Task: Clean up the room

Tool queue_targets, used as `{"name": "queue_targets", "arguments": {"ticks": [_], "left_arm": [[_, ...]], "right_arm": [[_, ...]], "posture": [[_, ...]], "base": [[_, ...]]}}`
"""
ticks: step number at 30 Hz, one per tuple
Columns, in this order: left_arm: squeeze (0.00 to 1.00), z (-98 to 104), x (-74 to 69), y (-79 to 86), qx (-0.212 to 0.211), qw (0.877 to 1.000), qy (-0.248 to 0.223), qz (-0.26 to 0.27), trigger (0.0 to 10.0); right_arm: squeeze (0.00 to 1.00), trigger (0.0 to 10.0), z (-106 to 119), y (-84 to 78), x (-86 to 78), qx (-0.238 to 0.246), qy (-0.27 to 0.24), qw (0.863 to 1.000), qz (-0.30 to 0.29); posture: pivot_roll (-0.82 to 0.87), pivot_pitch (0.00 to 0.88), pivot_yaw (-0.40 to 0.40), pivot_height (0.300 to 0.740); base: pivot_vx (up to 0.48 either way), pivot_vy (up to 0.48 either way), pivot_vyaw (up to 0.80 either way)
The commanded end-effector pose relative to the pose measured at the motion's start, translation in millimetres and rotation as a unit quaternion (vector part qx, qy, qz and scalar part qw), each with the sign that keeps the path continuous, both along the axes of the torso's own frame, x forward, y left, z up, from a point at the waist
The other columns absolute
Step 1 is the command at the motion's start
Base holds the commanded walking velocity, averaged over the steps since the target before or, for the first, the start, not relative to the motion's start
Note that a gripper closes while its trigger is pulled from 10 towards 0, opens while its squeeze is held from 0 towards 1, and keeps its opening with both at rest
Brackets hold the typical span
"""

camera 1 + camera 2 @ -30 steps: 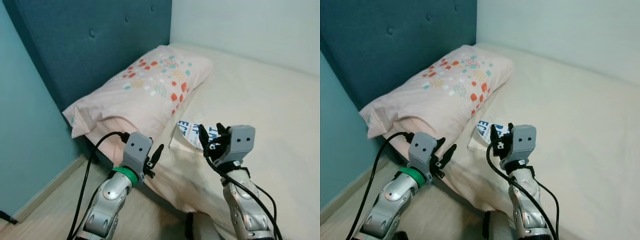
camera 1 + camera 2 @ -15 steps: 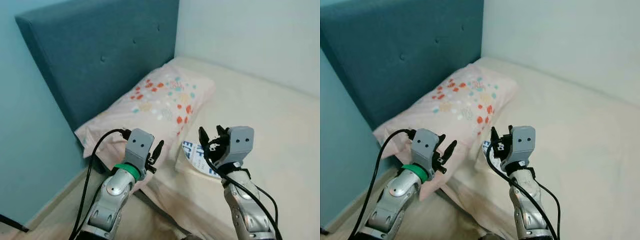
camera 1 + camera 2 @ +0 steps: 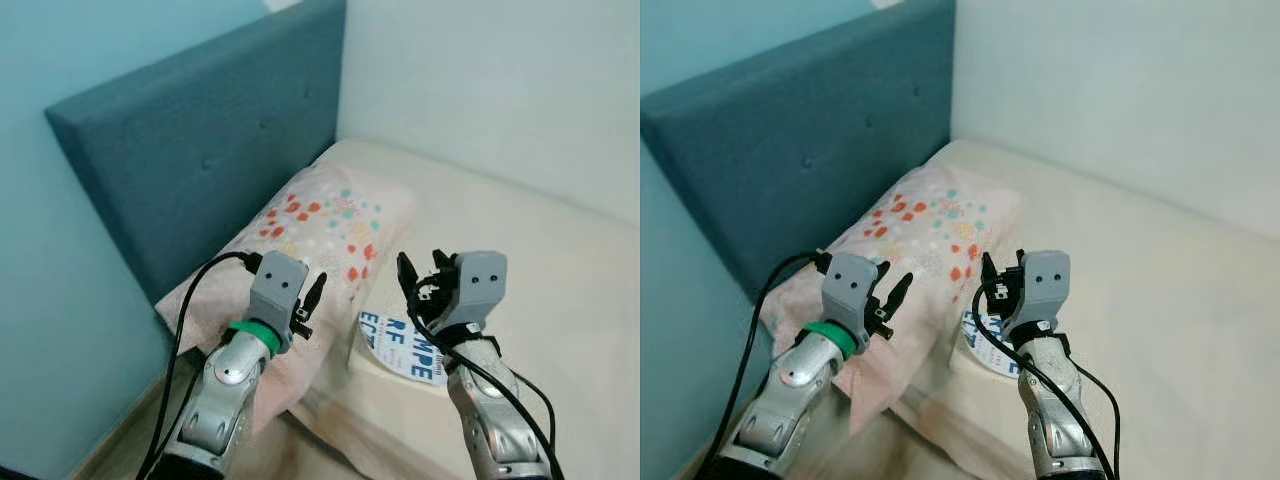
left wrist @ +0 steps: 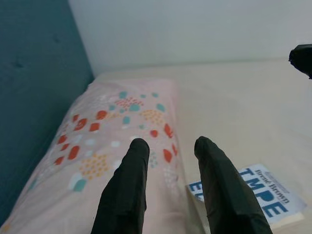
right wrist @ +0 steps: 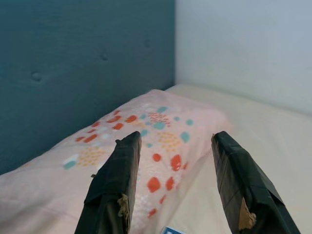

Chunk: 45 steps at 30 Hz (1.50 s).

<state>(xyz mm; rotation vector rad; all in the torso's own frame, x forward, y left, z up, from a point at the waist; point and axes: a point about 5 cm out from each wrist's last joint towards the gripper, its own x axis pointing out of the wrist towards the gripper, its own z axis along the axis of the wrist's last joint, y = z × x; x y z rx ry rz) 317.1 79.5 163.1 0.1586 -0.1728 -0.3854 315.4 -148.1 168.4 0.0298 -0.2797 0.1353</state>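
A pink pillow (image 3: 310,235) with red and teal spots lies on the cream bed (image 3: 520,230) against a dark teal headboard (image 3: 200,150). A white book (image 3: 400,345) with blue letters rests on the bed beside the pillow's lower edge; the same book (image 4: 258,195) lies past my left gripper's fingers. My left gripper (image 3: 312,300) is held up over the pillow's near end, open and empty. My right gripper (image 3: 420,285) hovers above the book, open with nothing between its fingers (image 5: 117,185). Both are apart from the bedding.
A pale wall (image 3: 500,90) runs along the far side of the bed and meets the headboard in a corner. A light teal wall (image 3: 60,300) stands on the left. A strip of wooden floor (image 3: 130,450) lies between that wall and the bed.
The camera has tilted up and drawn back, so the pillow, book and headboard sit lower and smaller in view. Both grippers have moved higher and stay open.
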Motion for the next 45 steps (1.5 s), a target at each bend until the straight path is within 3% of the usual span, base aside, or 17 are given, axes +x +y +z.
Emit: {"name": "queue_targets", "arguments": {"ticks": [1,39,45], "left_arm": [[0.0,-10.1,-1.6,1.7,0.007,1.0,0.017,0.003,10.0],[0.0,-13.0,-1.9,3.7,0.012,1.0,0.02,0.004,10.0],[0.0,-13.3,-2.3,4.3,0.012,1.0,0.021,0.004,10.0]], "right_arm": [[0.0,10.0,-5.1,2.5,-1.1,0.004,0.01,1.0,-0.001],[0.0,10.0,-8.3,14.1,-1.4,0.013,0.012,1.0,0.018],[0.0,10.0,-8.7,14.8,-1.6,0.014,0.012,1.0,0.021]], "posture": [[-0.14,0.059,0.043,0.74],[-0.13,0.056,0.053,0.74],[-0.13,0.053,0.054,0.74]], "base": [[0.0,0.0,0.0],[0.0,0.0,0.0],[-0.328,0.0,0.0]]}}
